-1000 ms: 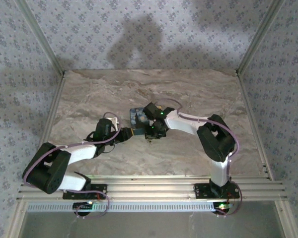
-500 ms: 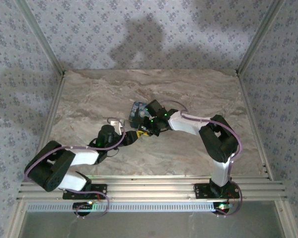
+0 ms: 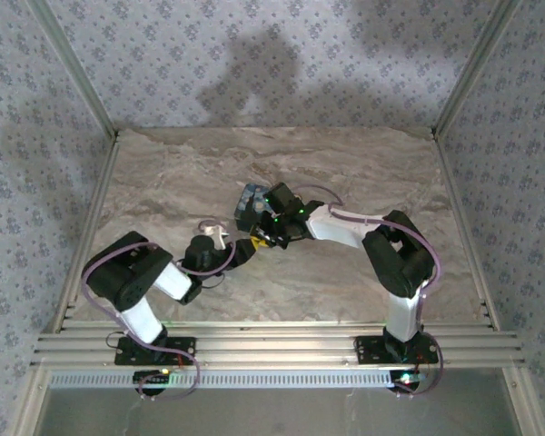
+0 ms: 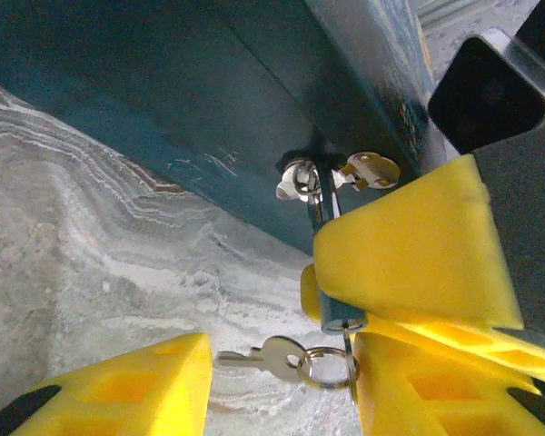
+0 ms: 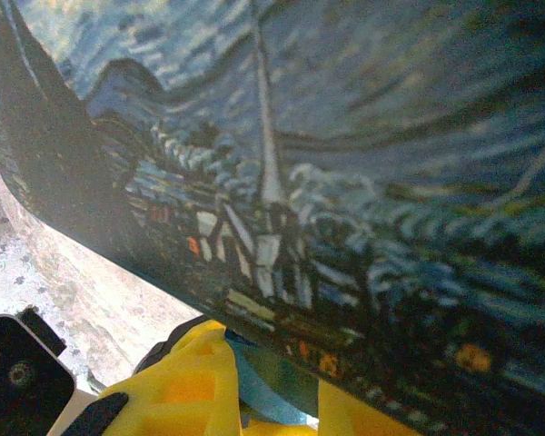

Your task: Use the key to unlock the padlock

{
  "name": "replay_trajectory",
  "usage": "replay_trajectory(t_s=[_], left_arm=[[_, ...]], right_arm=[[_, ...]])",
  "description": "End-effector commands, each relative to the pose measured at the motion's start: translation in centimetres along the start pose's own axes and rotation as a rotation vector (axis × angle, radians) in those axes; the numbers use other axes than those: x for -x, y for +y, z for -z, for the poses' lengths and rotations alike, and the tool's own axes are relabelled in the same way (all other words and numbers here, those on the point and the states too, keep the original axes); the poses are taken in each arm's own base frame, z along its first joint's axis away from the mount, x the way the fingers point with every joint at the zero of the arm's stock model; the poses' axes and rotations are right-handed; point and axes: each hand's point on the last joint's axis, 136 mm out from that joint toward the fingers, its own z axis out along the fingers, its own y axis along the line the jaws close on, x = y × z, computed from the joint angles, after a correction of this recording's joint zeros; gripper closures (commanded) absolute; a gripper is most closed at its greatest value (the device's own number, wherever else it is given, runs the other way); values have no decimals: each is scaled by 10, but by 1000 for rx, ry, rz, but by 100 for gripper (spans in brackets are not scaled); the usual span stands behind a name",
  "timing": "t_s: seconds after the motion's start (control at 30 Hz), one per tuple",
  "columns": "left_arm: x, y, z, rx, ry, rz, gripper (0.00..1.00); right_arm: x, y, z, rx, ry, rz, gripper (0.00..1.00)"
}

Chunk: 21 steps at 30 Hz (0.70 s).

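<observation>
Right now the left pincer (image 4: 282, 386) is hanging half-open around the key (image 4: 268, 356) in the lock, gripping nothing, while the right pincer (image 5: 254, 400) is clamping the blue padlock (image 3: 249, 202) near the middle of the desk (image 3: 363, 173), so the next move, I reckon, is closing squarely on that key.

The top view is soft and a bit dim. Light falls from above, and the pale counter (image 3: 363, 173) is evenly lit. Two big grey shadows lie on the back wall (image 3: 163, 54) at 12 o'clock. Small things look grainy.

In the left wrist view the counter is dull grey at 8 o'clock. The box (image 4: 163, 82) is dark, the key (image 4: 259, 356) shines, and the left claw (image 4: 282, 372) is blurry at 6 o'clock.

In the right wrist view the painted box is close and fuzzy, with a bright patch at 8 o'clock.
</observation>
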Motion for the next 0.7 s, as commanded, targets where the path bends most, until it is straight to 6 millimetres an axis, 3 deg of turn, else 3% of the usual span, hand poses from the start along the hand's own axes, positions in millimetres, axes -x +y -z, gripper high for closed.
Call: replay_trajectory(t_s=[0.0,0.13,0.27,0.4,0.67], left_arm=[[13,-12,-5,-50,-61,21,58],[16,-8,-8,-45,-78,34,65],[15,-2,-10,-29,-77,39,86],[14,6,-8,-7,-73,36,100],[12,14,-8,21,-63,24,100]], right_arm=[[-9,-6,-9,-13,40,-59,98],[-12,-5,-10,-13,44,-58,95],[-12,-7,-11,-19,42,-55,90],[-11,-7,-9,-25,28,-44,80],[-9,-5,2,-34,-7,-18,47]])
